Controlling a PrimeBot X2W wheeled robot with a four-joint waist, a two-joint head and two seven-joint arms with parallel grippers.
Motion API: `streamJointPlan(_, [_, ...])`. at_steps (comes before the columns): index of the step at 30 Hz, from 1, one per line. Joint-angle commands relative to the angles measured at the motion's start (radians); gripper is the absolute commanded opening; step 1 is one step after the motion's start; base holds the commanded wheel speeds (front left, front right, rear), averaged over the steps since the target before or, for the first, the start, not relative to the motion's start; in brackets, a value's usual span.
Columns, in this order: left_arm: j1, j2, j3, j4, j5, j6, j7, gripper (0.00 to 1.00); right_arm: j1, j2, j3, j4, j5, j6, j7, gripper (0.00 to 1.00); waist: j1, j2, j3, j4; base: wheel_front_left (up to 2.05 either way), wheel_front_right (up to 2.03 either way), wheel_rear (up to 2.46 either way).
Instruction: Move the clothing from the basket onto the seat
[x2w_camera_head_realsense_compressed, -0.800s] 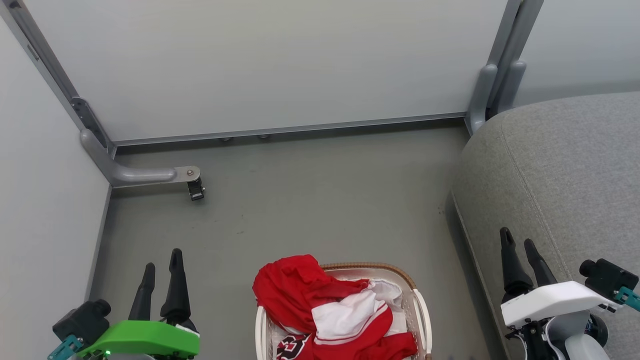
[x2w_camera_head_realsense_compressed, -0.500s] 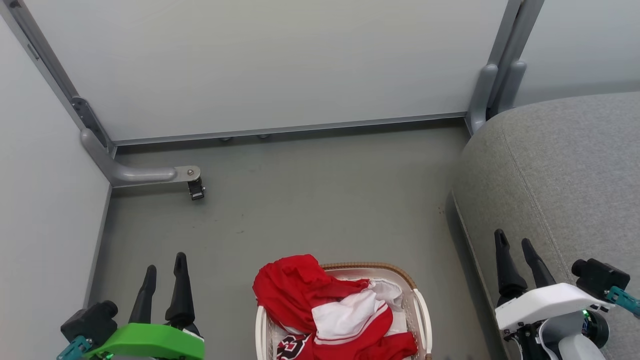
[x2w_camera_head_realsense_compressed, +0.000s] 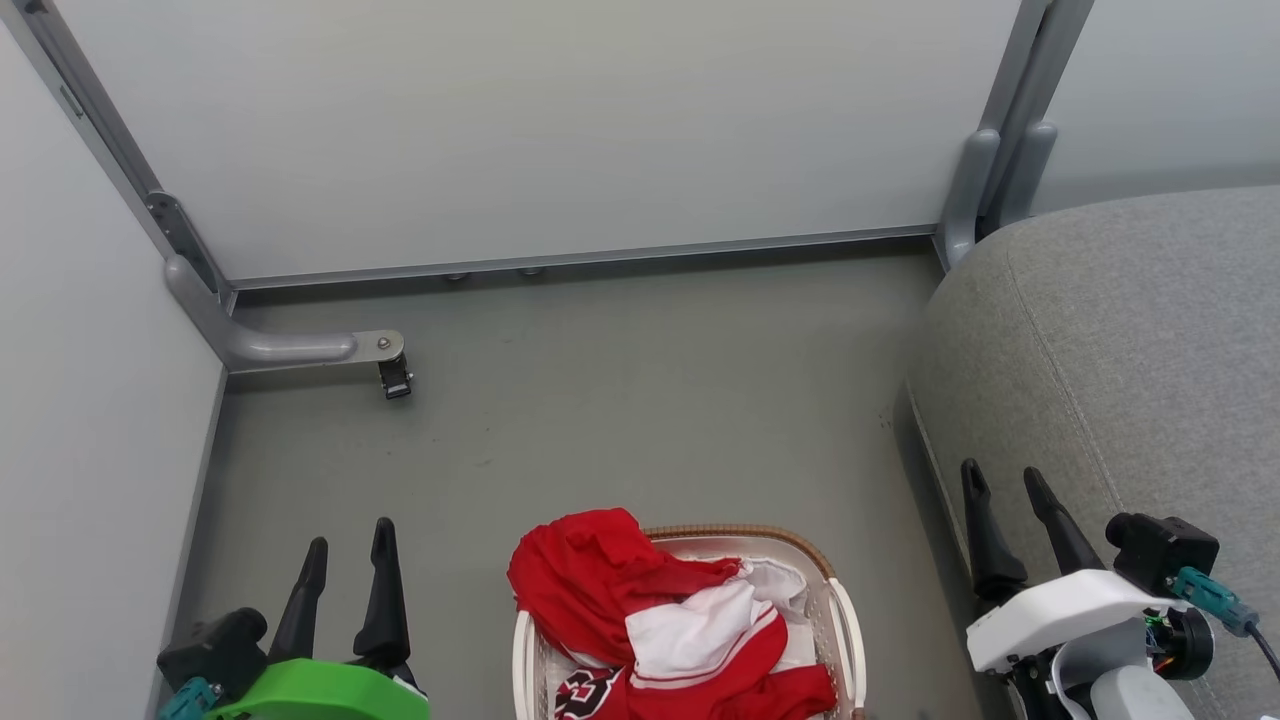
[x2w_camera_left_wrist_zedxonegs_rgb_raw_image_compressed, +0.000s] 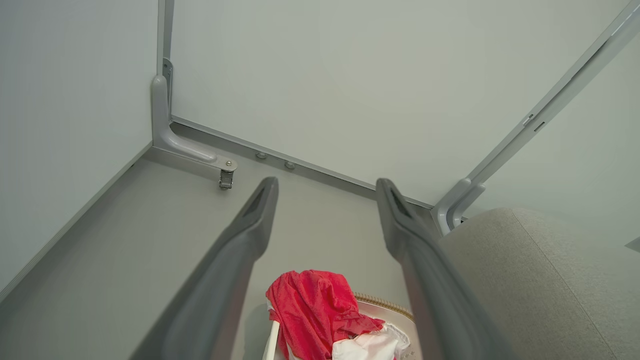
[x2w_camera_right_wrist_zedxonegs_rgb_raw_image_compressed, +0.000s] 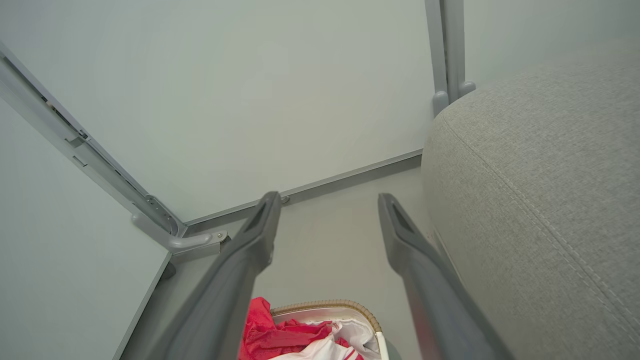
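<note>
Your left gripper (x2w_camera_head_realsense_compressed: 350, 535) and right gripper (x2w_camera_head_realsense_compressed: 999, 472) flank the basket (x2w_camera_head_realsense_compressed: 745, 532), both spread and empty, ready for the clothing (x2w_camera_head_realsense_compressed: 600, 580) heaped inside.

My left gripper (x2w_camera_head_realsense_compressed: 350, 537) sits at the lower left of the head view. Its green wrist housing (x2w_camera_head_realsense_compressed: 320, 695) is cut by the bottom edge, and both dark fingers point up, parted, holding nothing. My right gripper (x2w_camera_head_realsense_compressed: 1000, 470) sits at the lower right on a white wrist housing (x2w_camera_head_realsense_compressed: 1060, 610), fingers leaning slightly left, likewise spread and empty. In each wrist view my two fingers rise from the bottom, wide apart.
</note>
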Motion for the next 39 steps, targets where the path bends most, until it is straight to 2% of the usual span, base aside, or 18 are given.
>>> streamJointPlan(1, [0.007, 0.008, -0.003, -0.001, 0.030, 0.002, -0.009, 1.00, -0.013, -0.006, 0.004, -0.005, -0.028, 0.000, -0.010, 1.00, 0.0000, 0.0080, 0.000, 0.000, 0.00, 0.00, 0.00])
streamJointPlan(39, [0.031, 0.010, -0.043, 0.030, 0.287, 0.000, -0.084, 1.00, 0.000, -0.010, 0.024, 0.007, -0.317, 0.000, -0.084, 1.00, 0.0000, 0.0116, 0.004, 0.009, 0.00, 0.00, 0.00])
